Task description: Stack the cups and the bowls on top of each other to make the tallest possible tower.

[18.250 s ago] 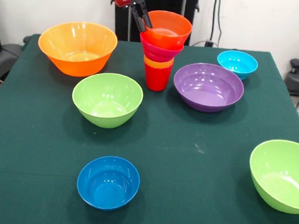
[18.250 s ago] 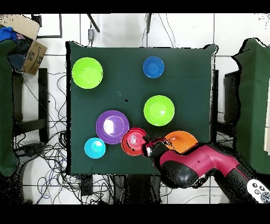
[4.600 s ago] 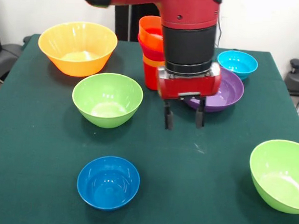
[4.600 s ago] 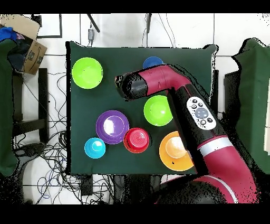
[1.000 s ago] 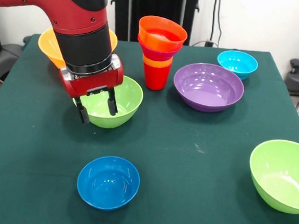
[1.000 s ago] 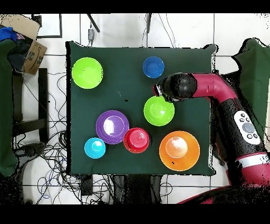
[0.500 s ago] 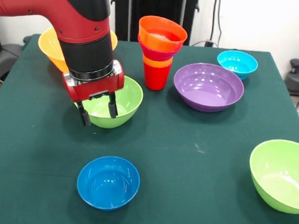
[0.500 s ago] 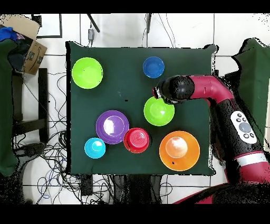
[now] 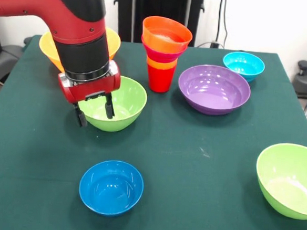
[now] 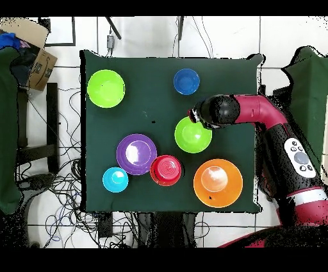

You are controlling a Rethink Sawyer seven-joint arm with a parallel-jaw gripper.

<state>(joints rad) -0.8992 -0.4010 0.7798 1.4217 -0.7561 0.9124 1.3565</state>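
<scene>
straddling lime green bowl rim – fingers spread open, holding nothing.

The bench wears a matt dark green cloth. The bowls, such as the lime green bowl and purple bowl, look like glossy smooth plastic. The arm's red shell shines smoothly.

The arm has swung away from the tower, crossed the table and come down at the lime green bowl near the orange one. In the last second the gripper has edged sideways, its spread fingers now straddling the bowl's rim, one inside and one outside.
</scene>
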